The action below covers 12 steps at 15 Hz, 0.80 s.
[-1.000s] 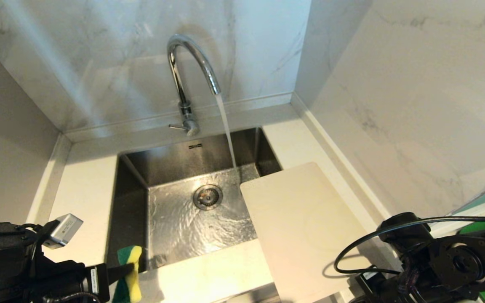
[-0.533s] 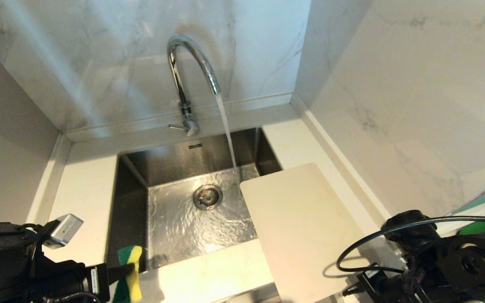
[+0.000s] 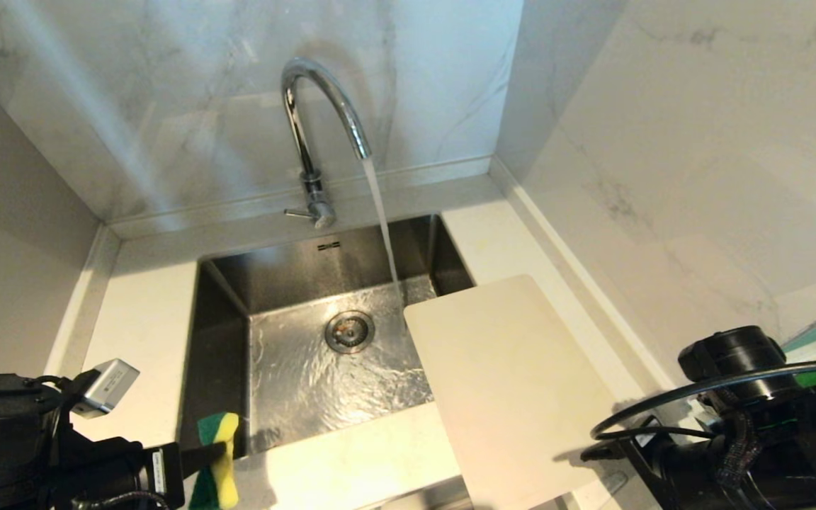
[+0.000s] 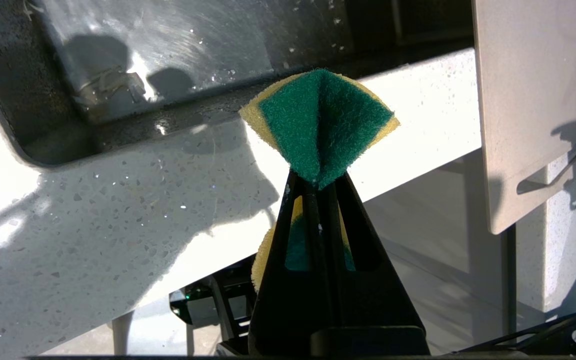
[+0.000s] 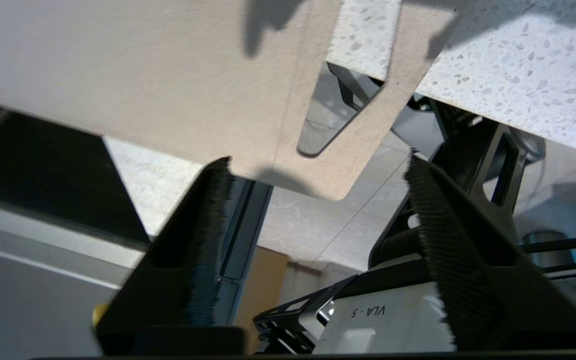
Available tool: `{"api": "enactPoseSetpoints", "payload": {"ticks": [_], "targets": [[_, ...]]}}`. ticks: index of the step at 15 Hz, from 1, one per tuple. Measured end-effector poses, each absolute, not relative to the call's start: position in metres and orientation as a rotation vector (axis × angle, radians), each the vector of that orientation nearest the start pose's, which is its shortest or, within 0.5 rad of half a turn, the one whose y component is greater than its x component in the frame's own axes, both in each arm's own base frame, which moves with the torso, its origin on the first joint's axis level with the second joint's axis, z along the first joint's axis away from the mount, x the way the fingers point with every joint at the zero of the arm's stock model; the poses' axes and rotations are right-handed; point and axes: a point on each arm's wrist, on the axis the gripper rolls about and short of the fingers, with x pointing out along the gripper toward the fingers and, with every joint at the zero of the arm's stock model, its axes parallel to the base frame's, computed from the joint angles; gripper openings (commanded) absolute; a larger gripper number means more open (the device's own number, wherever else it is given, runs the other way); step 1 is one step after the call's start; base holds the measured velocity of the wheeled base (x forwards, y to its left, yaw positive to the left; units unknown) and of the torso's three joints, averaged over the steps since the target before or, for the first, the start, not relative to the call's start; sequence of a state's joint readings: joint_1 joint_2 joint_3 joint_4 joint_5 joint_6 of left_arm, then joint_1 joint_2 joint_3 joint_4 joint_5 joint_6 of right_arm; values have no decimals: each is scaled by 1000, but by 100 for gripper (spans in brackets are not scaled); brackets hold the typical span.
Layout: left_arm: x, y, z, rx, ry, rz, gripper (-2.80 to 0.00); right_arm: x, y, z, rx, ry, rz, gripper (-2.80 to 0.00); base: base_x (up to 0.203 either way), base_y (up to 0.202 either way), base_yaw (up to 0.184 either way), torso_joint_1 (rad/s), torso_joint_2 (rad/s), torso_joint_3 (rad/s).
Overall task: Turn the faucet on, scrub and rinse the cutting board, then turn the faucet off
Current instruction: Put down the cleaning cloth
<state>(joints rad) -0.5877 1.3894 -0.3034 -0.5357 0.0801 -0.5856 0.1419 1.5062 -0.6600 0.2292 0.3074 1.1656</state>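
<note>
The faucet [image 3: 316, 134] is seen running, so the first step is judged done. The board [image 3: 514, 389] lies on the counter [image 3: 146, 333] right of the sink [image 3: 238, 283], one end overhanging the basin, its slotted end past the counter's front edge. A sponge [image 4: 320, 130] is pinched tight in the left gripper [image 4: 318, 182]. The right gripper [image 5: 318, 170] is spread wide, empty, just off the slotted end. Whether scrubbing or rinsing has been done cannot be told; shut-off remains.

Bright from above | glare on wet sink [image 3: 295, 382] floor and marble wall [image 3: 167, 106] | hard arm shadows across desk [image 4: 118, 210] and cutting board [image 5: 143, 75] | right wrist view blurred near gripper fingers [image 5: 208, 240]
</note>
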Motion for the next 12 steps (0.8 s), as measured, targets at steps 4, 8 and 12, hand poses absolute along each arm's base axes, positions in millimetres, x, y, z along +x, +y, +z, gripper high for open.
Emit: {"api": "enactPoseSetpoints", "payload": {"ticks": [4,8,12], "targets": [[152,-99,122,-377,646,-317,-280,181,32,161,979,1100,-125,-280,0,0,0,0,0,0],[153,-97,123,-374,639,-308,-280,171,27,221,803,902,-77,-280,0,0,0,0,0,0],[153,-97,123,-374,639,-305,-280,149,6,281,572,614,-148,-280,0,0,0,0,0,0]]}}
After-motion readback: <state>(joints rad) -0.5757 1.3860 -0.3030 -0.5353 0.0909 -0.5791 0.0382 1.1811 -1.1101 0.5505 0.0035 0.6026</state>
